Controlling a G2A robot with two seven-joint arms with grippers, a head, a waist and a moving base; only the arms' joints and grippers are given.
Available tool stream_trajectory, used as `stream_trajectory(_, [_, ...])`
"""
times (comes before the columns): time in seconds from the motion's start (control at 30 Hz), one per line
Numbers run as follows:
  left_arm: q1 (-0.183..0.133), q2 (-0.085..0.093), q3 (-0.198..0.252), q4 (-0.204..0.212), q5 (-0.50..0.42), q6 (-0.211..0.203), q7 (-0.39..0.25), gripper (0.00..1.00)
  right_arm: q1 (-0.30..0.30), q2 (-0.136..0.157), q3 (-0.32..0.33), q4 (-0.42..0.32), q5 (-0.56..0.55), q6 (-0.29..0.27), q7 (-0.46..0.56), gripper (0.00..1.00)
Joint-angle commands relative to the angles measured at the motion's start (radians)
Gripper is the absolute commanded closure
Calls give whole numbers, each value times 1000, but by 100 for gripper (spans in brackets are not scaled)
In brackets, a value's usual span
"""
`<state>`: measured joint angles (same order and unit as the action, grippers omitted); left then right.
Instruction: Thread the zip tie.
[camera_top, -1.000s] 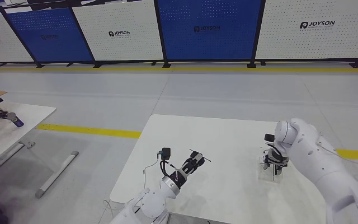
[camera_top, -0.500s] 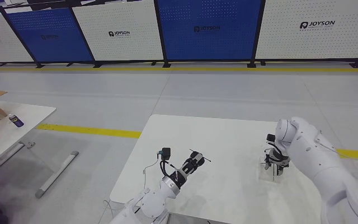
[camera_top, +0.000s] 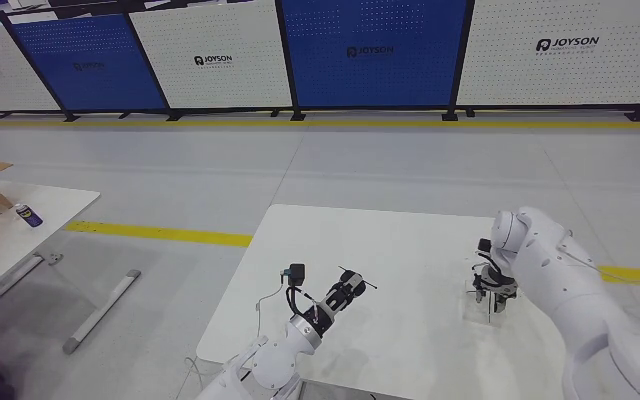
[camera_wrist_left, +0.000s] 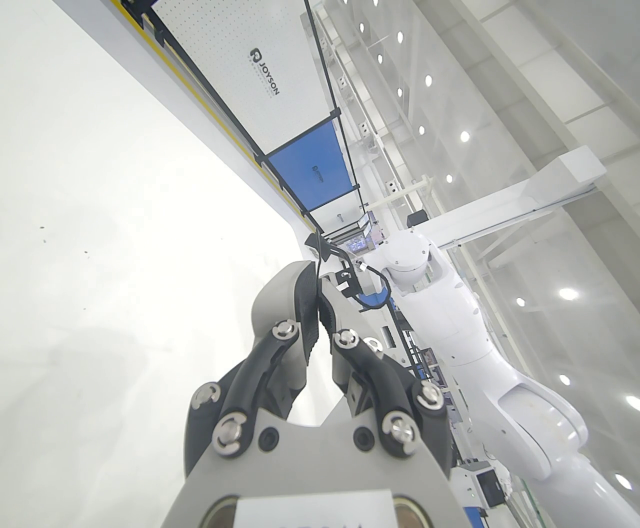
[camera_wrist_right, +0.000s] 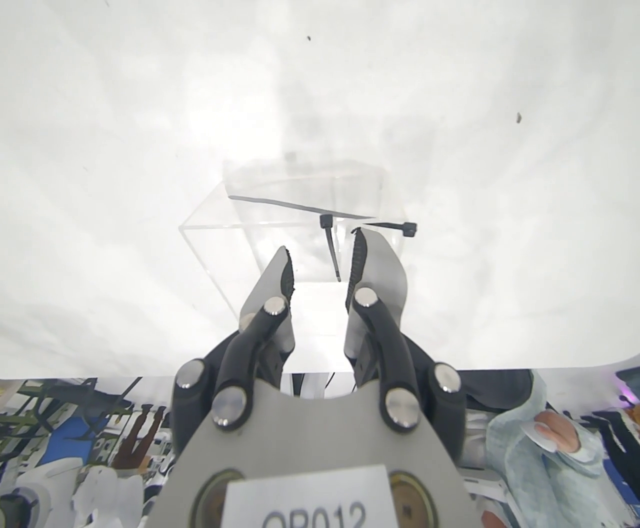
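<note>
Left gripper (camera_wrist_left: 316, 279): fingers are pressed together and pinched on a black zip tie (camera_wrist_left: 322, 248). A short length of the tie is seen projecting just past the fingertips. In the top view it is seen as a thin slanted line crossing the tips, with an end sticking out on either side. This gripper is held over the white table (camera_top: 400, 250), near one of its edges.

Right gripper (camera_wrist_right: 321, 244): fingers are spread, and nothing is gripped between them. It is pointed down at a clear box (camera_wrist_right: 215, 240) that stands on the table directly ahead of the fingertips. A second zip tie (camera_wrist_right: 280, 204) is laid across the box, just beyond the tips. A small square head (camera_wrist_right: 326, 220) is noted about midway along that strap. From it a short black tail (camera_wrist_right: 334, 255) is run back toward the gripper, into the gap between the spread fingers; contact with either finger is not seen. Another head (camera_wrist_right: 410, 229) is seen just outside one fingertip, its strap partly hidden behind that finger. Whether one tie or two are lying there cannot be told.

The left gripper and the right gripper are placed well apart, with the clear box at the right one. Far off to the side of the left gripper, a spray can (camera_top: 28, 215) is stood on a separate table (camera_top: 50, 205).
</note>
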<state>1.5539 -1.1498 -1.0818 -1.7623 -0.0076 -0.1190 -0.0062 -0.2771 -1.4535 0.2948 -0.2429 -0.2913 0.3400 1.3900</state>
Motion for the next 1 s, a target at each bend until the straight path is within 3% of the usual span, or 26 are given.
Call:
stream_trajectory(0.0, [0,0,0,0,0,0,0,100,1,-4,1,8,0,0,0,73])
stream_trajectory(0.3, [0,0,0,0,0,0,0,100,7,-20,1,38,-5,0,0,76])
stream_trajectory(0.77, [0,0,0,0,0,0,0,100,8,-37,1,67,-10,-3,0,100])
stream_trajectory(0.97, [0,0,0,0,0,0,0,100,10,-42,2,74,-15,-11,0,100])
